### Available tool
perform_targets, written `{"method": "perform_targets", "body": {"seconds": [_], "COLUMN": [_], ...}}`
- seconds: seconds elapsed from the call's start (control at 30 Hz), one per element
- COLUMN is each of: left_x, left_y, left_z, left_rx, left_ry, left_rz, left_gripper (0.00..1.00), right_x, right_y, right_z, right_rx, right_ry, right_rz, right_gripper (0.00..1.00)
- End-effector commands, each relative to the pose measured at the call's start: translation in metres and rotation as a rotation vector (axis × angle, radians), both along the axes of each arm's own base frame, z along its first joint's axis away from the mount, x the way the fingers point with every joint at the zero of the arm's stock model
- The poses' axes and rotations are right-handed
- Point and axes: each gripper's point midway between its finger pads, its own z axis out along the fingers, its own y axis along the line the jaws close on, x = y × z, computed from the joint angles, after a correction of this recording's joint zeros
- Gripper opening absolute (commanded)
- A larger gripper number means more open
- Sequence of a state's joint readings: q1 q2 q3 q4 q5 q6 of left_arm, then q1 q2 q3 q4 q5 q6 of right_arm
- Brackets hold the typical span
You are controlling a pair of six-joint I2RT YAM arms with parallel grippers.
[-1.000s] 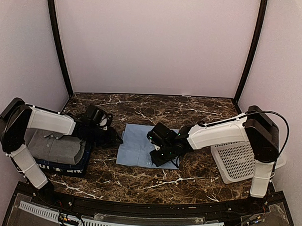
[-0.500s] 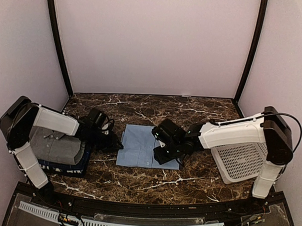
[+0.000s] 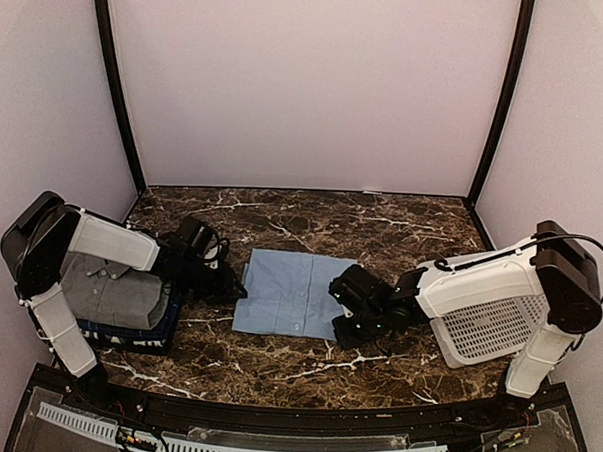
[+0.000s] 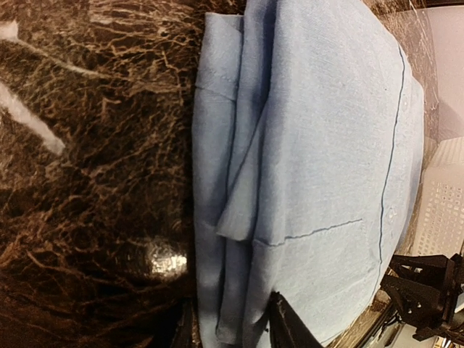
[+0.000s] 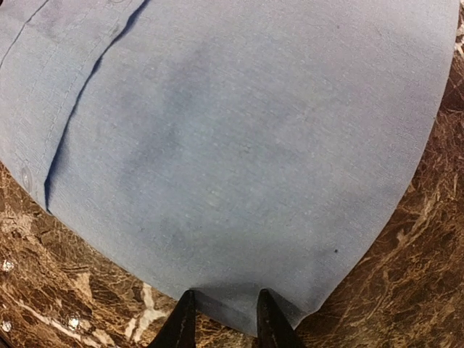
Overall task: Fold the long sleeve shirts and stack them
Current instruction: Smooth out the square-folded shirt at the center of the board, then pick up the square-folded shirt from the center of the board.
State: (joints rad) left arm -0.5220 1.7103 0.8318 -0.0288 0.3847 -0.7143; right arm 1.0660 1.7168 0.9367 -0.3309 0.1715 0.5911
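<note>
Leftmost, a folded grey collared shirt [image 3: 109, 286] lies on a dark navy shirt [image 3: 122, 334]. Just right, the left pincer [image 3: 229, 281] sits at the left edge of the folded light blue button-front shirt [image 3: 291, 286], which lies flat mid-way across the dark marble worktop [image 3: 382, 225]; whether that pincer grips, I cannot tell. The right pincer [image 5: 225, 301], slightly spread, straddles that shirt's near-right hem.

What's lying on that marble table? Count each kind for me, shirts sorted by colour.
Light blue shirt: 1
Grey shirt: 1
Dark navy shirt, under the grey one: 1
White basket: 1
Total: 4
</note>
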Motion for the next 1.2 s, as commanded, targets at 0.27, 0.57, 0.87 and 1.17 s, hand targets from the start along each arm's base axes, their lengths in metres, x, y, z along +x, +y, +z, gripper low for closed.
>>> {"method": "perform_targets", "body": {"seconds": [0.27, 0.57, 0.87, 1.17], "left_x": [-0.028, -0.018, -0.008, -0.016], "left_y": [0.002, -0.005, 0.006, 0.016], "left_z": [-0.033, -0.009, 0.034, 0.065], "left_rx": [0.049, -0.015, -0.03, -0.013], "left_ry": [0.113, 0.065, -0.025, -0.049], "left_rz": [0.006, 0.035, 0.046, -0.025], "left_gripper": [0.21, 0.0, 0.0, 0.0], "right_x": [-0.005, 0.009, 0.036, 0.062], "right_y": [0.0, 0.009, -0.002, 0.012], "right_z": [0.007, 0.049, 0.081, 0.076], "right_rx": [0.07, 0.144, 0.217, 0.216], "right_ry": [0.022, -0.053, -0.111, -0.123], "right_rz": [-0.036, -0.058, -0.125, -0.113], "right_gripper": [0.27, 0.36, 0.36, 0.28]}}
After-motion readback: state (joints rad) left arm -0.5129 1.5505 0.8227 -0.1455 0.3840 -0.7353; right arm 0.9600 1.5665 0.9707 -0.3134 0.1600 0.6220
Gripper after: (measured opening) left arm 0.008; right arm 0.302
